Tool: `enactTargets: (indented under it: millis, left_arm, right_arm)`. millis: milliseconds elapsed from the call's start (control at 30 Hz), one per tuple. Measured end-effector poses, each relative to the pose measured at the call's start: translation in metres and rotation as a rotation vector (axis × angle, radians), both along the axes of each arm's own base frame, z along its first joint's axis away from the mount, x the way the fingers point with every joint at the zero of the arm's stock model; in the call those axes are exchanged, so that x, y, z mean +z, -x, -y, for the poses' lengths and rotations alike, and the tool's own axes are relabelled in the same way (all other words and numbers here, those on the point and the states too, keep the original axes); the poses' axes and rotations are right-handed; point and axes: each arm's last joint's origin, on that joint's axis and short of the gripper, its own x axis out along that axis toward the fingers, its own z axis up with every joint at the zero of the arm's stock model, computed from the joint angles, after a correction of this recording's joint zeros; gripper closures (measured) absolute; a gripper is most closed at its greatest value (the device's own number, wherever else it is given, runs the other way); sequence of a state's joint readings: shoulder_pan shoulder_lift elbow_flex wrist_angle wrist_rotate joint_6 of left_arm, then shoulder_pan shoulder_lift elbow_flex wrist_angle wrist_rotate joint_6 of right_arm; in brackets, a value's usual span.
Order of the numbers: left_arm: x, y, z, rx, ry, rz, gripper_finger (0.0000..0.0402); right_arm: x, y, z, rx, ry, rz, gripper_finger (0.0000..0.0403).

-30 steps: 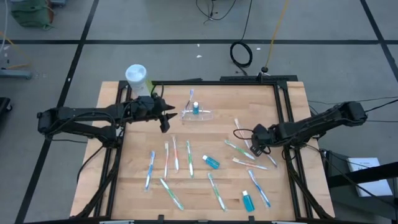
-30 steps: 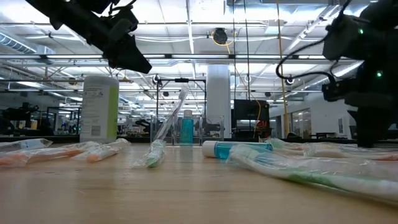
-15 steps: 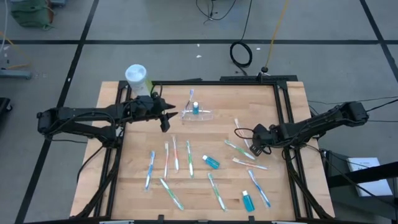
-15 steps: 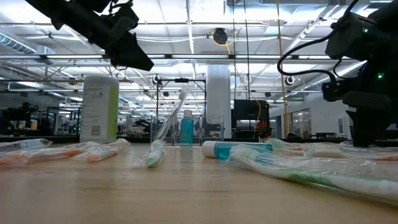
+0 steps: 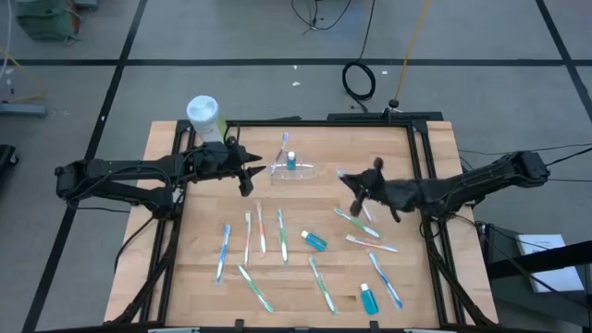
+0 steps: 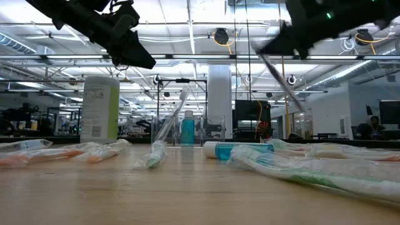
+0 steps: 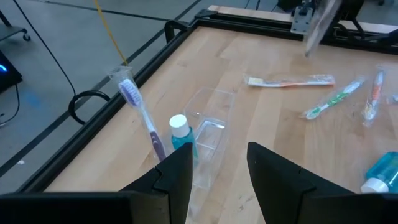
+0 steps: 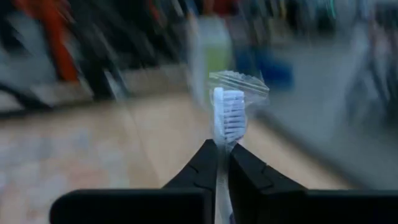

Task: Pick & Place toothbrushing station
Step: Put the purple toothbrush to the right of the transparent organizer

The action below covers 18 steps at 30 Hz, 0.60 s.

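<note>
Holder (image 5: 294, 170), clear plastic, is sitting at table's (image 5: 425, 277) far centre w/ a purple toothbrush (image 7: 142, 116) and a small blue tube (image 7: 181, 132) in it. Left gripper (image 5: 248, 172) is hovering just left, fingers apart. Right gripper (image 5: 355, 182), clamped on a wrapped toothbrush (image 8: 229, 112), has lifted and swung toward holder vs 0.5 s ago.

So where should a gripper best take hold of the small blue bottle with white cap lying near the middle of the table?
Probably across the round body of the small blue bottle, coming straight down from above. It lies flat on the wooden table, with bare wood along both long sides for the fingers.
</note>
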State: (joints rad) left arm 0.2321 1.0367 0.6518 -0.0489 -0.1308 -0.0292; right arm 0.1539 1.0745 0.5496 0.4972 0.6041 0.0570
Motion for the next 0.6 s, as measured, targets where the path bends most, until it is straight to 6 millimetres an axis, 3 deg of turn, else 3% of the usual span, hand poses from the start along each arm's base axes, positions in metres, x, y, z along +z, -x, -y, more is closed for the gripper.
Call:
enactTargets:
  millis: [133,267,600]
  left_arm:
    - [0.000,0.000,0.000,-0.006,-0.012,-0.006,0.0243]
    - [0.000,0.000,0.000,-0.014,-0.026,-0.010,0.0243]
    - [0.000,0.000,0.000,-0.015,-0.029,-0.011,0.0243]
  right_arm:
    - [0.016,-0.017,0.001,0.142,0.247,0.227,0.0386]
    - [0.006,-0.034,0.012,0.189,0.387,0.328,0.0389]
    - [-0.036,-0.086,0.073,0.047,0.291,0.342,0.0388]
